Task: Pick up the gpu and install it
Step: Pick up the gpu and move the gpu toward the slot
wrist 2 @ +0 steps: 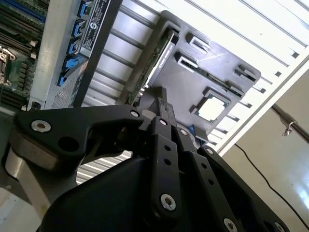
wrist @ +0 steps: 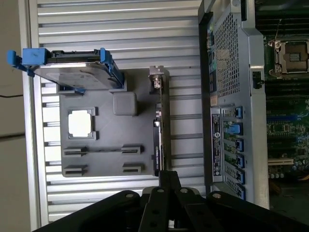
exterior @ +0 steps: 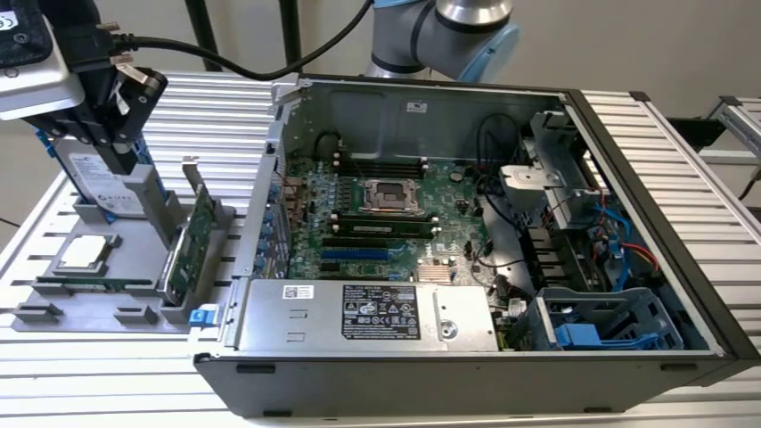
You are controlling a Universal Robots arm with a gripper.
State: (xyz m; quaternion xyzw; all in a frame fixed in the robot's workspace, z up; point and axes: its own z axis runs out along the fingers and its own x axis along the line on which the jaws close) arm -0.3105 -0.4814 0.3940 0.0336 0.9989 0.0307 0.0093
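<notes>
1. Gripper (exterior: 121,160) hangs over the tray (exterior: 131,314) near the hard drive (exterior: 102,187), fingers pressed together and holding nothing.
2. The gpu (exterior: 191,239) stands on edge in a slot along the tray's edge nearest the case (exterior: 476,374), apart from the gripper.
3. A processor (exterior: 84,252) lies flat near the tray's opposite edge.
4. The tray sits on the bench (exterior: 214,107) beside the case.

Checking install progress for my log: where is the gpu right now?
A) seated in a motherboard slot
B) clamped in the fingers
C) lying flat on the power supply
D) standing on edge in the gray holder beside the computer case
D: in the exterior view the gpu stands on edge in the gray holder, outside the computer case.
</notes>
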